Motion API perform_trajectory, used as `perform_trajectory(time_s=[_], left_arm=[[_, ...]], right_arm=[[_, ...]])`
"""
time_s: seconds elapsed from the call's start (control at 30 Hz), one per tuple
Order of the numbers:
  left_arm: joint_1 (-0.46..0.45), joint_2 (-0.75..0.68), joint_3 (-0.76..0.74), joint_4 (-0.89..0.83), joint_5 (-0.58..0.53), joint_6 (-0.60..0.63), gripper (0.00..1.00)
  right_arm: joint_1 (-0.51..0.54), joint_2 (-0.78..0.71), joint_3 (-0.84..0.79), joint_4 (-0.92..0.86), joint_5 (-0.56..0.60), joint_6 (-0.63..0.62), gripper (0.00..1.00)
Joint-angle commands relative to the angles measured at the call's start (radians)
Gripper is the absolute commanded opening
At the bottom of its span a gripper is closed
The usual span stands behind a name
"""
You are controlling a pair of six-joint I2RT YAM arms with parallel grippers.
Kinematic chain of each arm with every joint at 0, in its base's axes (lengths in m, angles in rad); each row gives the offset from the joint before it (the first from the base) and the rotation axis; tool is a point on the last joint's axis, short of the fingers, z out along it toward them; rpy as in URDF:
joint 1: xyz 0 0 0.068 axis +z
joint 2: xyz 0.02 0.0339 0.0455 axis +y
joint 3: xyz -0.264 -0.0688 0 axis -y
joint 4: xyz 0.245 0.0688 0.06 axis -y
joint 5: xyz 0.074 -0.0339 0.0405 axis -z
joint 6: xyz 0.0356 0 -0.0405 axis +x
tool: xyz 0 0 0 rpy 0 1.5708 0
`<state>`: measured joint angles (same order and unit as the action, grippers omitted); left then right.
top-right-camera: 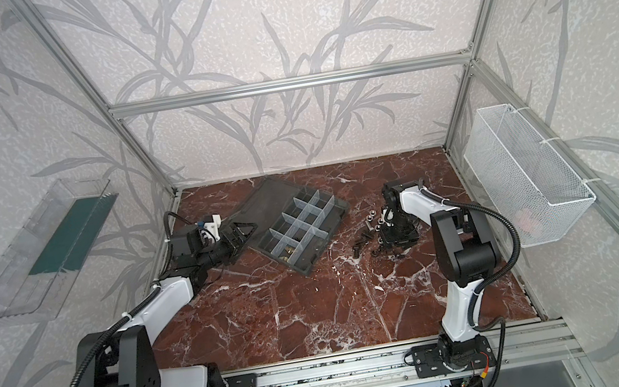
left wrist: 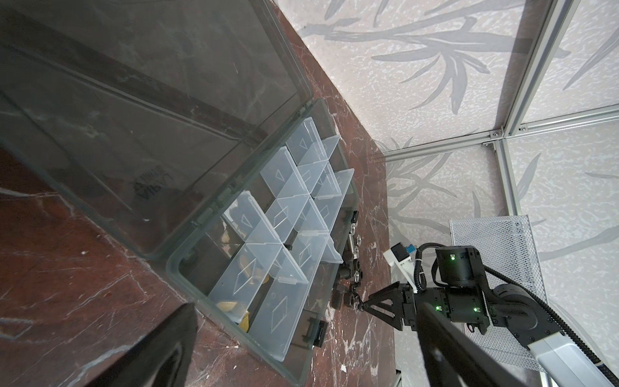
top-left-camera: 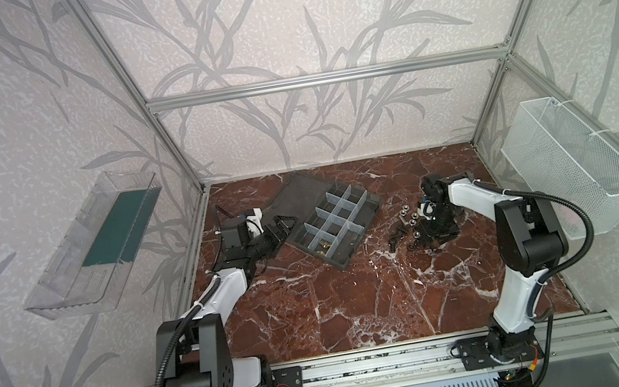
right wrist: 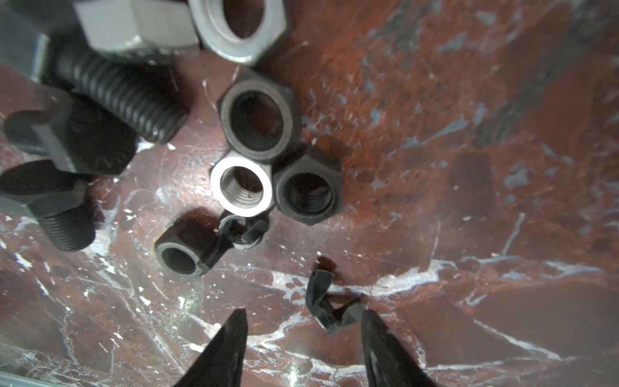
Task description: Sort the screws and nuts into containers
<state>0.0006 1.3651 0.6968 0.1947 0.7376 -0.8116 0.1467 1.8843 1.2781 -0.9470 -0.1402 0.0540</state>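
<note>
Marble tabletop [top-left-camera: 317, 307], sorting looks barely begun: brass nuts [left wrist: 249, 279] in box [left wrist: 179, 268] cells [left wrist: 284, 214]; screws [right wrist: 124, 97], other nuts [right wrist: 241, 186] loose alongside. Right gripper [right wrist: 302, 313] spread, wing nut [right wrist: 331, 308] between tips; left gripper [top-left-camera: 283, 226] spread, empty.

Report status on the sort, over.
Left gripper open beside organizer box. Right gripper open, black wing nut between its fingertips, not gripped. Nuts and screws loose on table; nothing blocking.

Top views high, sharing whole table [top-left-camera: 317, 307]; right wrist close above nuts [right wrist: 241, 187].
</note>
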Motion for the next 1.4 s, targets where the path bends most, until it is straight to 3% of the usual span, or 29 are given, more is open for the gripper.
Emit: perform_trajectory(time_s=[0.0, 0.2, 0.7, 0.9, 1.03, 1.1, 1.37], left_arm=[[-0.003, 0.009, 0.029, 0.003, 0.01, 0.008, 1.0], [-0.003, 0.01, 0.029, 0.002, 0.009, 0.008, 1.0], [-0.004, 0.012, 0.029, 0.003, 0.012, 0.008, 1.0], [-0.004, 0.009, 0.023, 0.007, 0.011, 0.008, 1.0], [-0.003, 0.005, 0.023, 0.006, 0.012, 0.008, 0.99], [-0.003, 0.004, 0.024, 0.006, 0.012, 0.008, 0.99], [-0.003, -0.003, 0.022, 0.004, 0.012, 0.008, 0.99]], right_arm=[[-0.002, 0.034, 0.01, -0.023, -0.006, -0.008, 0.55], [-0.002, 0.042, -0.015, -0.013, -0.004, 0.001, 0.52], [-0.002, 0.035, -0.037, -0.019, 0.001, 0.014, 0.36], [-0.002, 0.056, -0.043, -0.012, 0.018, 0.028, 0.27], [-0.002, 0.055, -0.048, 0.002, 0.027, 0.039, 0.12], [-0.002, 0.034, -0.045, 0.005, 0.013, 0.038, 0.01], [0.014, -0.17, 0.039, 0.022, -0.15, 0.047, 0.0]])
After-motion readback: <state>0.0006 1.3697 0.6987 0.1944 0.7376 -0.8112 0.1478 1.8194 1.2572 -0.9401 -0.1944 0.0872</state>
